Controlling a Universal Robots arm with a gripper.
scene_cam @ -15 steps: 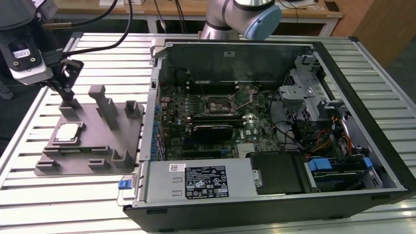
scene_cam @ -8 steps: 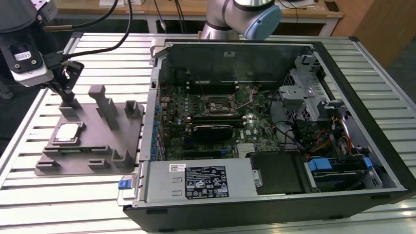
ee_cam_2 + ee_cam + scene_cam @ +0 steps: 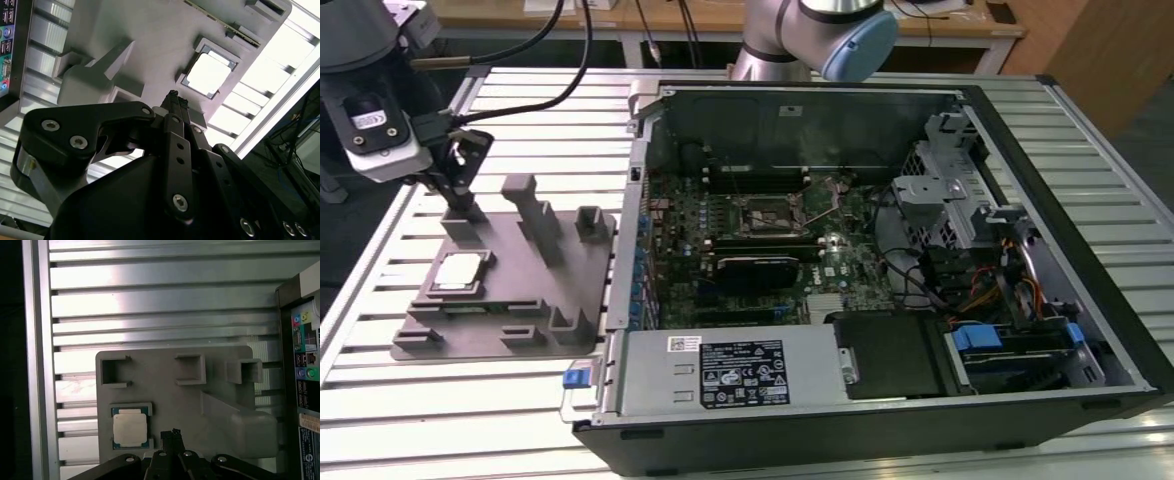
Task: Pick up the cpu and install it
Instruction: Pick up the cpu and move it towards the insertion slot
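In the exterior view, the black two-finger gripper [image 3: 462, 208] hangs at the upper left of the frame. Its tips are low over the far end of a matte grey plastic tray with upright blocks [image 3: 520, 305], which lies on the ribbed aluminium counter [image 3: 454, 400]. The cpu [image 3: 459, 272], a small flat square chip with a silvery metal top, sits in a shallow square pocket of that tray, nearer the lower left and apart from the gripper. An open black steel computer case [image 3: 854, 440] takes the centre and right. The black-framed square socket [image 3: 767, 212] sits mid-board inside it.

In the second wrist view, the gripper [image 3: 173, 96] looks pressed together, pinching nothing. The cpu [image 3: 209, 74] glares pale and smooth just beside the tips, not between them.

In the first wrist view, the cpu [image 3: 130, 427] shows a thin greenish rim around its dull metal lid, seated flush within the tray's pocket walls. The gripper [image 3: 172, 433] stands near one corner of that pocket.

As I judge it, the fingers are shut and off to one side, so a descent from here would strike the tray or the lid rather than straddle the chip. The chip is thin and slick, offering only narrow edges, and the pocket walls leave little room. A skewed pinch could let it tilt or slip, and a tilted chip would seat badly in the socket.
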